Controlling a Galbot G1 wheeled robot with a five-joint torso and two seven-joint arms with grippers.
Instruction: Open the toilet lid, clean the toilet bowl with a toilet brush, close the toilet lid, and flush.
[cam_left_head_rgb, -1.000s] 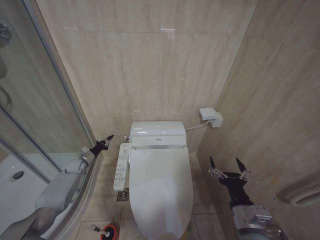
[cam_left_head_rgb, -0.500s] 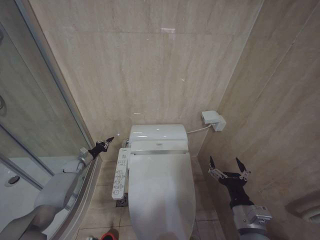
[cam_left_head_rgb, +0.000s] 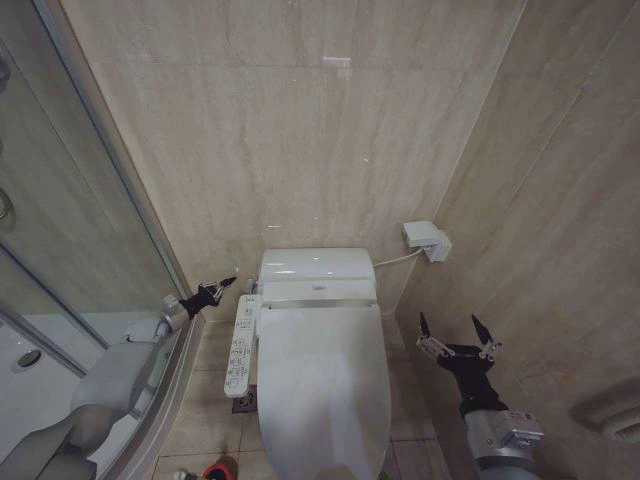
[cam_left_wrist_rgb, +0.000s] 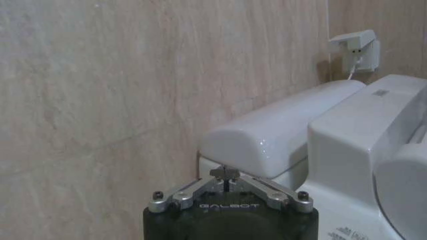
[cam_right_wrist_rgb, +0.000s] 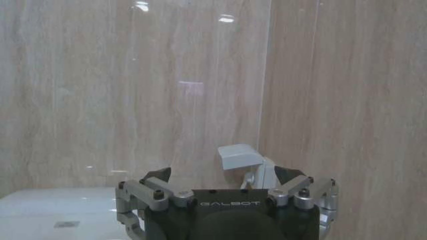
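Between both hands, the glossy white toilet lid (cam_left_head_rgb: 322, 385) lies closed.

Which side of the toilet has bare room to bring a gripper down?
Judging by the head view, the right side: bare floor between the toilet lid and wall, under the open right gripper. Left is crowded: the shut left gripper, control panel, shower glass.
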